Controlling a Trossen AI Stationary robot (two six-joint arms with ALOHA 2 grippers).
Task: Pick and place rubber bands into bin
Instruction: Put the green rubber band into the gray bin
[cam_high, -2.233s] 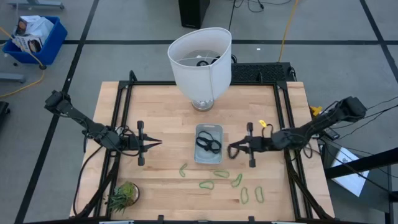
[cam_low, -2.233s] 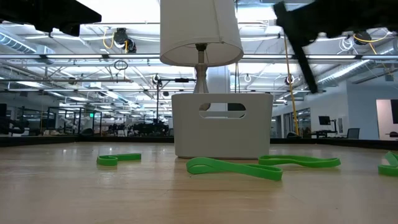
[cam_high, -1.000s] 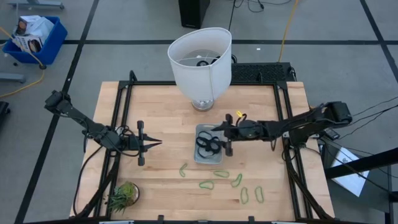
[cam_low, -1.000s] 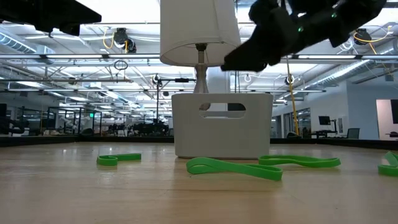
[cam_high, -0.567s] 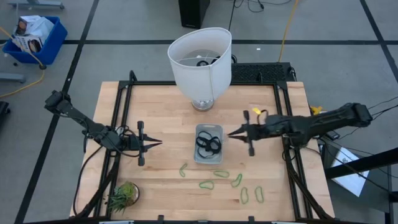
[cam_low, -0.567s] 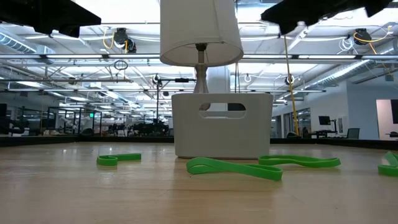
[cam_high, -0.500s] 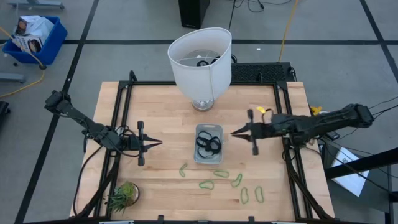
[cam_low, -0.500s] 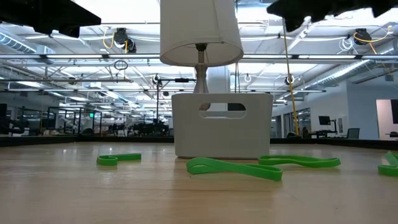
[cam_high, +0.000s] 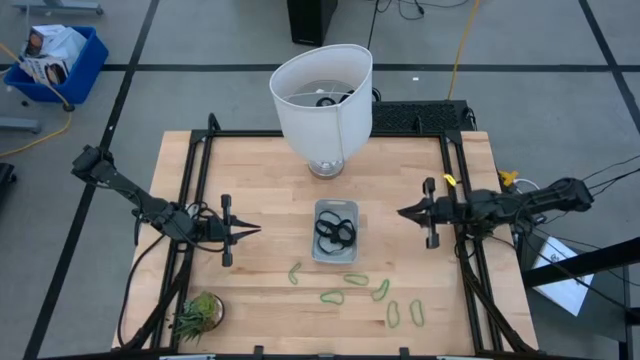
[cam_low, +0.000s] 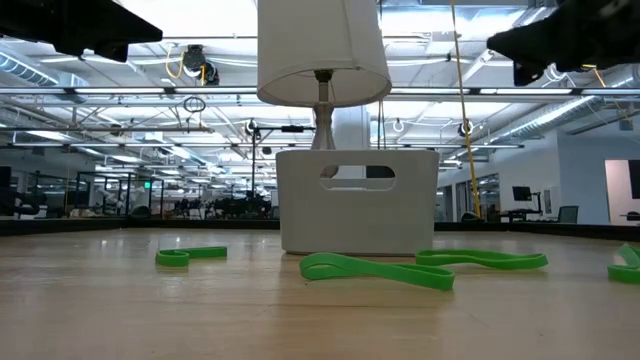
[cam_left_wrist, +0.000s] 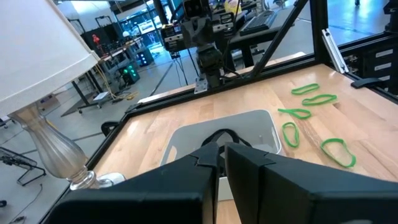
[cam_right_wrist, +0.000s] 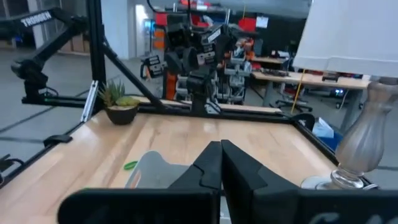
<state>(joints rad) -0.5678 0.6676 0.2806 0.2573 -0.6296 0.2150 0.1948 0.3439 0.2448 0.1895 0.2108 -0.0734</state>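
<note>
The pale bin (cam_high: 335, 230) stands mid-table on its base and holds several dark rubber bands (cam_high: 336, 232). Several light-green rubber bands (cam_high: 356, 279) lie flat on the wood nearer the front edge; they also show in the low view (cam_low: 375, 268). My left gripper (cam_high: 255, 230) is shut and empty, left of the bin, pointing at it; its wrist view shows the bin (cam_left_wrist: 186, 134) ahead. My right gripper (cam_high: 402, 212) is shut and empty, right of the bin and above the table (cam_low: 505, 45).
A white lampshade on a glass-footed lamp (cam_high: 322, 100) stands behind the bin. A small spiky green plant (cam_high: 197, 313) sits at the front left corner. Black frame rails (cam_high: 190, 200) run along the table's left and right sides.
My right gripper has drawn back from over the bin toward the table's right edge, staying above the table. The dark band it held now lies in the bin with the others. The left arm has kept still.
</note>
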